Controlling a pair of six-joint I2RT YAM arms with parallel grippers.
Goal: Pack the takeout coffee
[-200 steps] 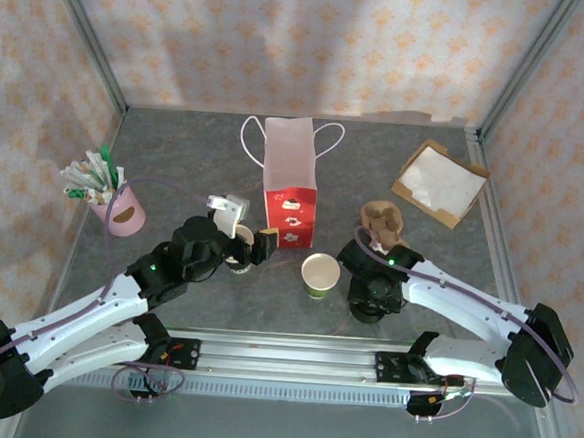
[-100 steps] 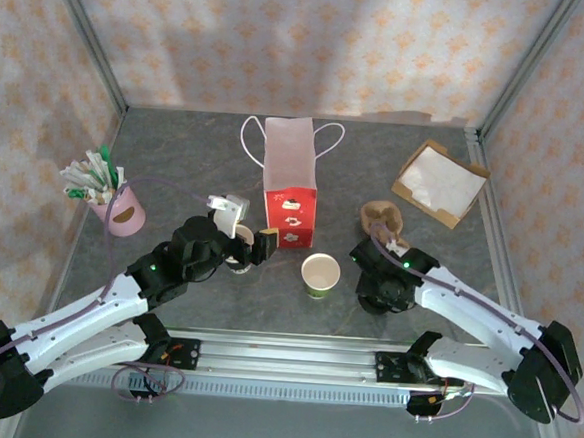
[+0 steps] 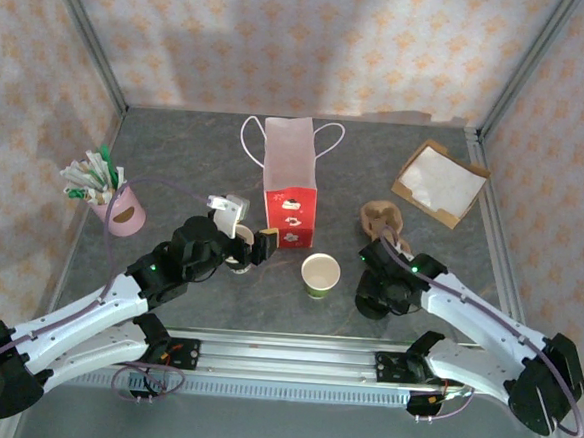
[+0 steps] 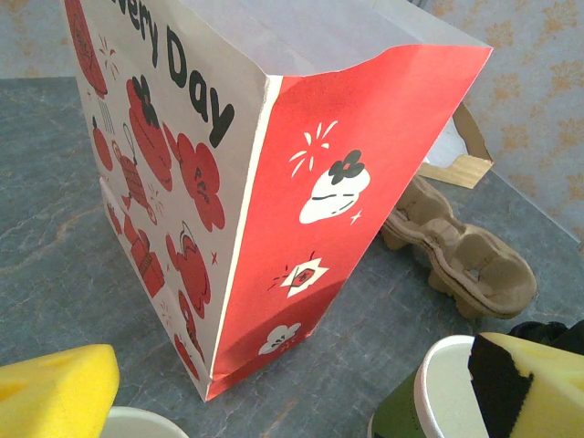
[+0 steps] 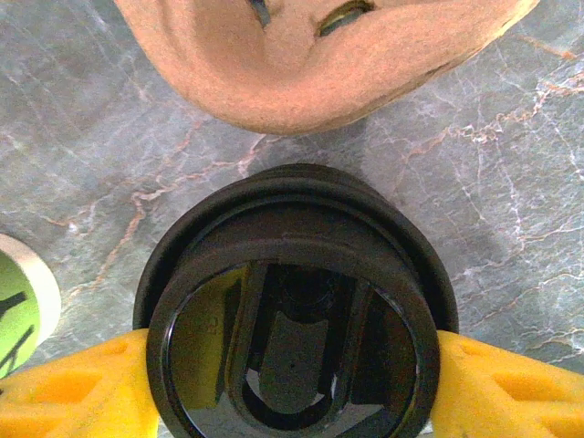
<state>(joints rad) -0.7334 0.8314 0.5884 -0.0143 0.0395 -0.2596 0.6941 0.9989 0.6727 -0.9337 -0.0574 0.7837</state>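
- Nearest the front edge of the table [image 3: 176, 161], my right gripper [image 5: 292, 383] is part open around a black lid [image 5: 283, 205], with a yellow finger at each side. I cannot tell whether it is one lid or a nested few.
- A little toward the left edge stands a green cup [image 3: 320, 274], open-topped.
- Further toward that edge is the coffee cup [image 3: 238, 251], brown-walled and with no lid on. It stands below the fingers of my left gripper [image 3: 243, 234], which is spread wide and, as far as I can see, not squeezing it.
- Behind these are the red paper bag [image 3: 289, 184], upright, and the pulp cup tray [image 3: 380, 218].
- I judge the step in hand to be lidding, and packing comes after.
- The next move calls for carrying the lid across, past the green cup and level over the white rim. My left gripper should close to steady the cup before I press.
- The right wrist view shows the fingers around the lid, which the arm hides from above. The left wrist view gives a sliver of cup rim and the bag's printed side up close. I read the spacing from above.
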